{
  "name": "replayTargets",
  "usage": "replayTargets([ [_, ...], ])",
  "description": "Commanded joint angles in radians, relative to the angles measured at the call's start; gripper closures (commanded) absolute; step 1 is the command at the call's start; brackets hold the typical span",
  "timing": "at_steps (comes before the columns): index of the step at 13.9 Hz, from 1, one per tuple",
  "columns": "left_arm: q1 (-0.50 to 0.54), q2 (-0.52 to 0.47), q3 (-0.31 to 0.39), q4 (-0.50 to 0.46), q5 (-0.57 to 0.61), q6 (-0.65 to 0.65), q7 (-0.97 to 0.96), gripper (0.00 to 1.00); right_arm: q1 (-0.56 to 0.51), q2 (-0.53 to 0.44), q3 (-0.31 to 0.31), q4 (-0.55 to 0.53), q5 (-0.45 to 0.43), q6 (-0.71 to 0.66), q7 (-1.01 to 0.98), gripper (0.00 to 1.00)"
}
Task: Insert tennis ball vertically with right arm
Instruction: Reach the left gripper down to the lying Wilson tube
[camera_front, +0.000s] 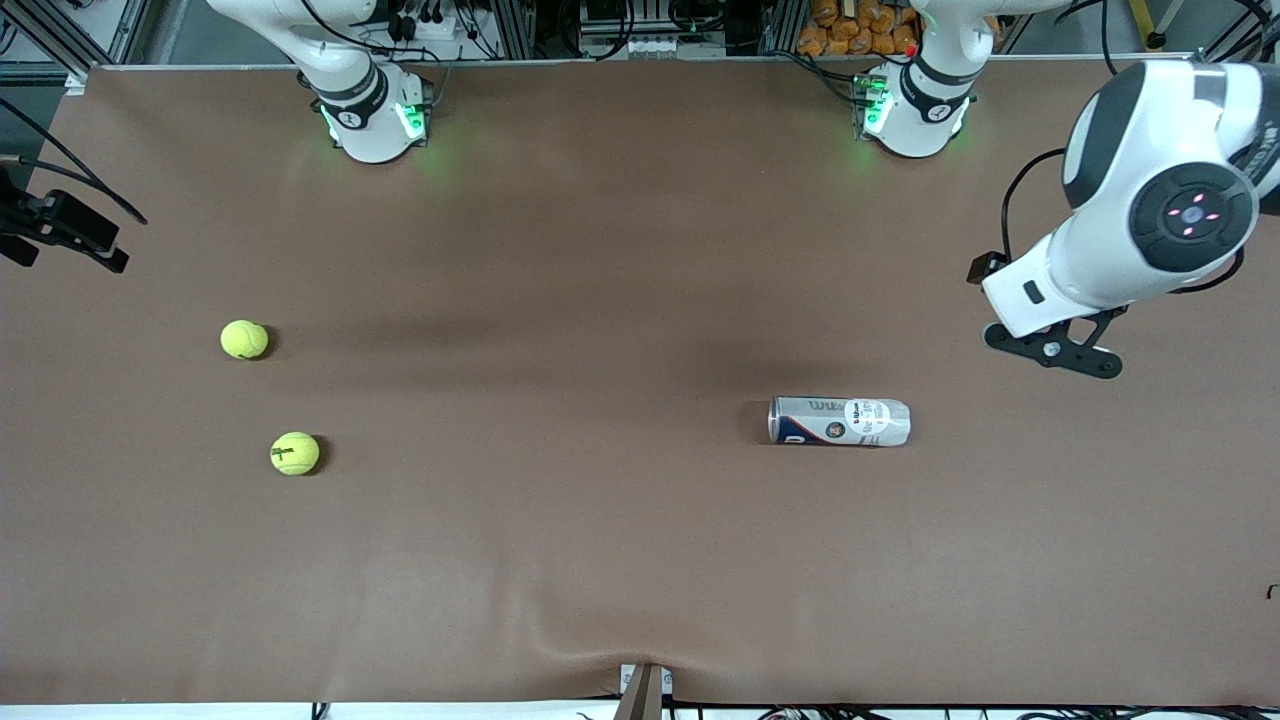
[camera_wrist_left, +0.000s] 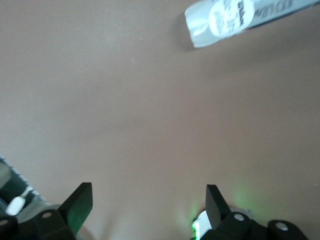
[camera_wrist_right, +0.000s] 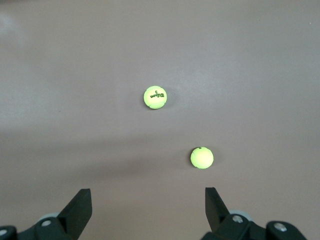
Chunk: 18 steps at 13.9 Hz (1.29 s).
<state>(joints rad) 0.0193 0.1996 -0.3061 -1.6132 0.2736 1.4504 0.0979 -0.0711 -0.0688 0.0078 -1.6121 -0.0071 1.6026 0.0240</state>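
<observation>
Two yellow tennis balls lie on the brown table toward the right arm's end, one (camera_front: 244, 339) farther from the front camera than the other (camera_front: 295, 453). Both show in the right wrist view, one with a printed logo (camera_wrist_right: 155, 97) and one plain (camera_wrist_right: 201, 157). My right gripper (camera_wrist_right: 148, 200) is open and empty, high over the table and apart from the balls. A silver ball can (camera_front: 839, 421) lies on its side toward the left arm's end and shows in the left wrist view (camera_wrist_left: 240, 20). My left gripper (camera_wrist_left: 149, 200) is open and empty, and the left arm's hand (camera_front: 1050, 300) hangs over the table near the can.
The brown table cover (camera_front: 600, 250) runs across the whole view. My black right gripper with cables (camera_front: 60, 232) juts in at the right arm's end of the table. The two arm bases (camera_front: 370, 115) (camera_front: 915, 110) stand along the edge farthest from the front camera.
</observation>
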Motion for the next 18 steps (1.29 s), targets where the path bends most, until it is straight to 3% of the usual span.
replayTargets([
  [1,-0.018,0.0,-0.016,-0.051,0.059,0.002,0.013,0.0,-0.009,0.004,0.001,0.012,0.012,-0.01,-0.01,0.0],
  [4,-0.048,0.004,-0.018,-0.134,0.079,0.066,0.014,0.0,-0.009,0.004,0.001,0.012,0.012,-0.01,-0.01,0.0],
  [9,-0.139,0.06,-0.025,-0.217,0.228,0.099,0.016,0.0,-0.009,0.006,0.001,0.012,0.012,-0.009,-0.01,0.0],
  [14,-0.243,0.159,-0.047,-0.185,0.398,0.171,0.165,0.0,-0.009,0.006,0.001,0.012,0.012,-0.009,-0.01,0.0],
  [18,-0.196,0.19,-0.047,-0.174,0.394,0.309,0.392,0.0,-0.01,0.006,0.001,0.012,0.012,-0.009,-0.01,0.0],
])
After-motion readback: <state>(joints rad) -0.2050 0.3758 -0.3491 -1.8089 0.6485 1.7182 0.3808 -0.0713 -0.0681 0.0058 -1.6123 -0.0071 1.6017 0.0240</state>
